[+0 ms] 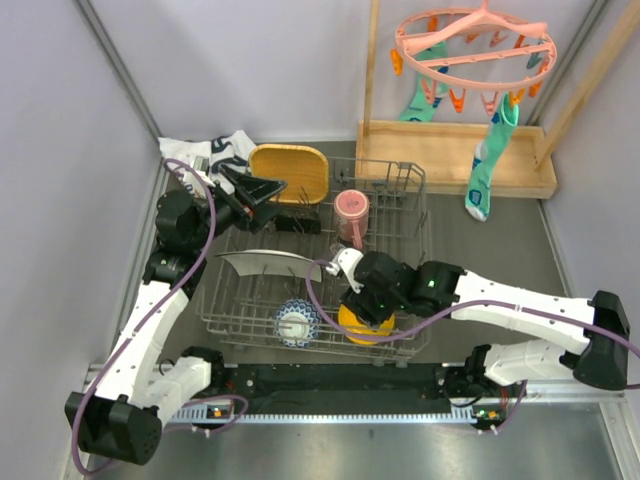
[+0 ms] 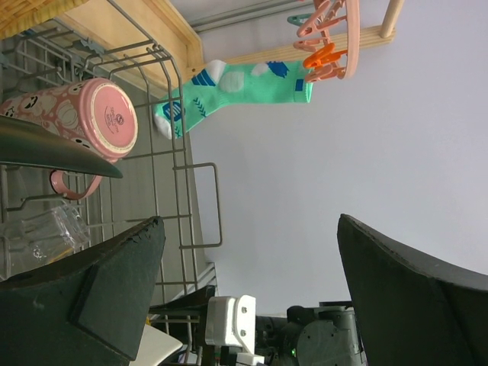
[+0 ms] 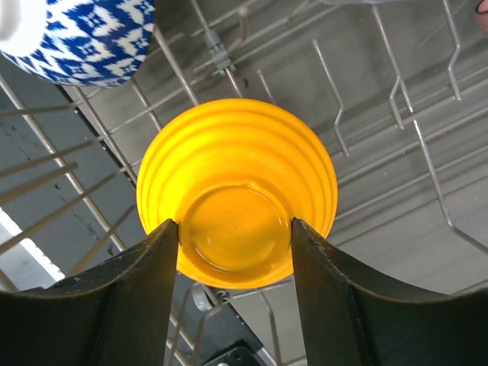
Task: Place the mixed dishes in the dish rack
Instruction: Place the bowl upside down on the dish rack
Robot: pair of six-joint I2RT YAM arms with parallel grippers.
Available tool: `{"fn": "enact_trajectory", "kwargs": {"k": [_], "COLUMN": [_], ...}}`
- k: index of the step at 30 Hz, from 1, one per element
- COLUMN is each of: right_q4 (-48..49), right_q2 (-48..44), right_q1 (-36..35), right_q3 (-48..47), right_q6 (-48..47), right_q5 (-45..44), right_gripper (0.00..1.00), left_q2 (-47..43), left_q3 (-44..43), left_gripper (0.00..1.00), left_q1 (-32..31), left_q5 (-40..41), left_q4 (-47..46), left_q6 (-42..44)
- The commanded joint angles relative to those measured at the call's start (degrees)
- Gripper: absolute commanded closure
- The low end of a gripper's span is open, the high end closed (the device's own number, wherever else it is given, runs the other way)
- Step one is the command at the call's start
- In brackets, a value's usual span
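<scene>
An orange bowl (image 3: 236, 152) sits upside down in the front of the grey wire dish rack (image 1: 412, 196). My right gripper (image 3: 235, 236) is shut on its raised base, with one finger pressed against each side; in the top view the right gripper (image 1: 365, 298) is over the orange bowl (image 1: 362, 326). A blue-white bowl (image 1: 297, 322) sits to its left. A pale plate (image 1: 265, 262) stands mid-rack and a pink cup (image 1: 351, 215) at the back. The yellow basket (image 1: 290, 172) lies at the rack's back left. My left gripper (image 2: 252, 290) hangs open and empty at the rack's back left, near a clear glass (image 2: 46, 236).
A pink peg hanger (image 1: 475, 50) with teal socks (image 1: 482, 175) hangs over a wooden tray (image 1: 450, 150) at the back right. A white printed cloth (image 1: 210, 152) lies at the back left. Grey walls close in both sides.
</scene>
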State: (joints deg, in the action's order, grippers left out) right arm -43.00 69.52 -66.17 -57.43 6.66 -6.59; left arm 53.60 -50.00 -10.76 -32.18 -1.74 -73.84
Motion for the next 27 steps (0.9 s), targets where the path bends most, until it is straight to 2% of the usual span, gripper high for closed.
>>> {"fn": "enact_trajectory", "kwargs": {"k": [1,8,19,22,27], "right_q4": [-1.03,0.64,-0.94,-1.38,-1.64], "right_q2": [-1.66,-2.72,-0.7,-0.26,0.35], "right_q1": [2.36,5.7,5.79,5.88,5.88], "right_q3": [-2.34,-1.55,-2.42,-2.77,-3.04], "right_q6": [-3.22,-6.39,-8.41,-8.5,-8.59], "right_q5": [1.49,7.89,12.39,12.65,12.48], "right_gripper": [1.0,1.0,1.0,0.95,0.81], "left_q2": [-1.05,-1.13,-1.4,-1.48,-1.13], "left_q3": [0.34,0.87,1.83,2.18,2.54], "left_gripper": [0.02,0.02,0.02,0.02,0.02], "left_q1": [0.66,1.1,1.8,2.06,2.41], "left_q5": [-1.13,-1.65,-2.44,-2.53,-2.88], "left_q4": [-2.74,-2.74,-3.1,-3.1,-3.45], "left_q6": [-0.42,-0.51,-0.6,-0.51,-0.6]}}
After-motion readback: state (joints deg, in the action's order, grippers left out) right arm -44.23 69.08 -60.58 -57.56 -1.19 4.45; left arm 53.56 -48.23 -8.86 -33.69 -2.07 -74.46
